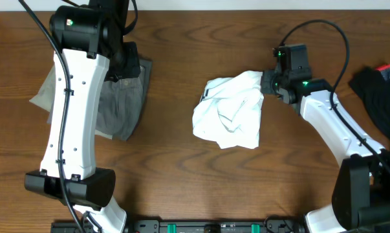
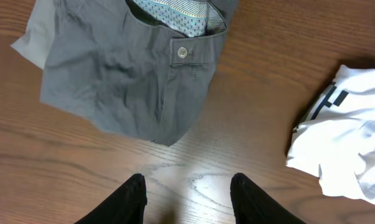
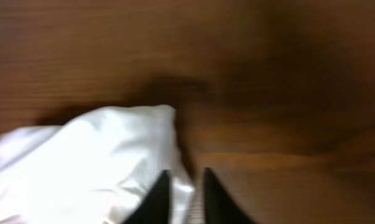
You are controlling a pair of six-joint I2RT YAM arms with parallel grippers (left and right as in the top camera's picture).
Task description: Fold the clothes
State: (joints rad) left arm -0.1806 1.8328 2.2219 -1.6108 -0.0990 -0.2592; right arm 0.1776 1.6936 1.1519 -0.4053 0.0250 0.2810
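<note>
A crumpled white T-shirt (image 1: pixel 230 110) lies in a heap at the table's middle; its edge shows in the left wrist view (image 2: pixel 349 137). My right gripper (image 1: pixel 267 83) is at the heap's upper right corner. In the right wrist view its jaws (image 3: pixel 186 193) stand a narrow gap apart, with the shirt's edge (image 3: pixel 81 162) lying partly between them. Grey trousers (image 1: pixel 120 100) with a button and patterned lining (image 2: pixel 131 81) lie at the left. My left gripper (image 2: pixel 187 193) hangs open over bare wood just beside them, holding nothing.
A black garment (image 1: pixel 379 94) lies at the right edge with something red (image 1: pixel 389 66) behind it. A pale grey cloth (image 1: pixel 43 90) sticks out from under the trousers at the far left. Bare wood separates the trousers and the shirt.
</note>
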